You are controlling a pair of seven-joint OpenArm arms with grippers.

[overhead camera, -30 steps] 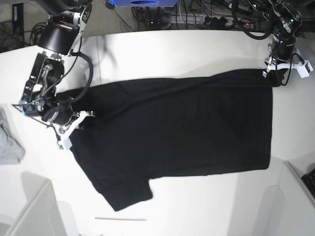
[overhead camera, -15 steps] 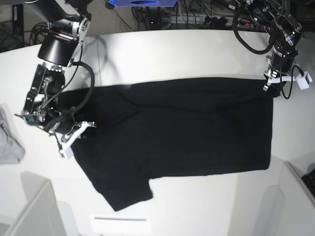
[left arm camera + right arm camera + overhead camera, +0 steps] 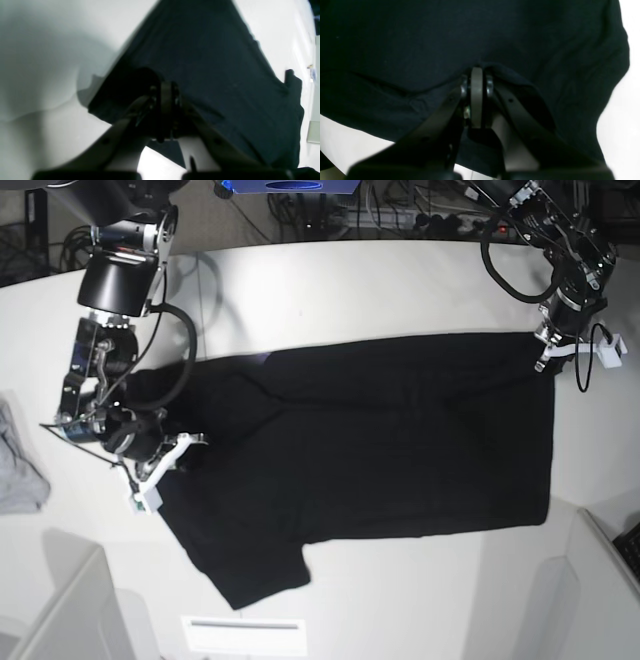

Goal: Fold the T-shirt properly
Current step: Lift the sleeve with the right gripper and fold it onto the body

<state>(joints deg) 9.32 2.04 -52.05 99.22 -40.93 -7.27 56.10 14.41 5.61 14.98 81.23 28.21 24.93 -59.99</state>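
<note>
The black T-shirt (image 3: 380, 450) lies spread across the white table (image 3: 330, 290), with one sleeve pointing toward the front edge. My left gripper (image 3: 548, 358) is at the shirt's far right corner and is shut on that corner of fabric; in the left wrist view the left gripper (image 3: 163, 87) pinches the T-shirt (image 3: 205, 62) with the cloth stretching away from it. My right gripper (image 3: 165, 470) is shut on the shirt's left edge. In the right wrist view the right gripper (image 3: 476, 72) holds a fold of the T-shirt (image 3: 420, 37).
A light-grey cloth (image 3: 18, 470) lies at the table's left edge. White bins stand at the front left (image 3: 70, 610) and front right (image 3: 595, 580). A thin white strip (image 3: 242, 625) lies near the front edge. Cables and equipment (image 3: 400, 210) run behind the table.
Both grippers have moved toward the front edge, each still gripping the shirt. The left edge and far right corner of the shirt came along with them.
</note>
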